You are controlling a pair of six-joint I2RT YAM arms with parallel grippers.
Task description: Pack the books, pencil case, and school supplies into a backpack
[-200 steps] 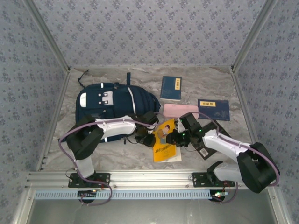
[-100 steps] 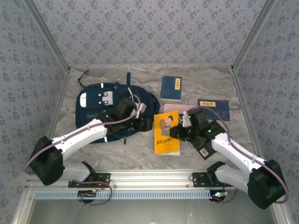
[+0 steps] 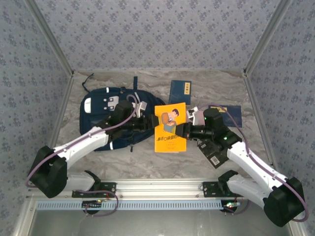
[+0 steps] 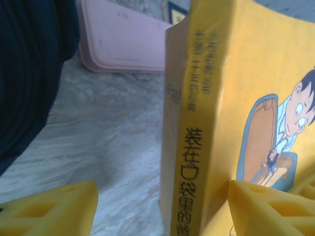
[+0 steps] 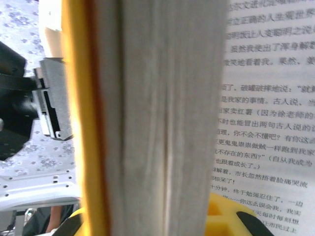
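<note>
My right claw (image 3: pixel 185 131) pinches the orange book (image 3: pixel 170 127) face up just beside the backpack (image 3: pixel 106 118). My left claw (image 3: pixel 148 125) stands spread around its spine. I should close squarely there, though the bag's opening seems hidden.

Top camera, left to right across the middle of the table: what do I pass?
backpack → left gripper → orange book → right gripper → far-right navy book
</note>
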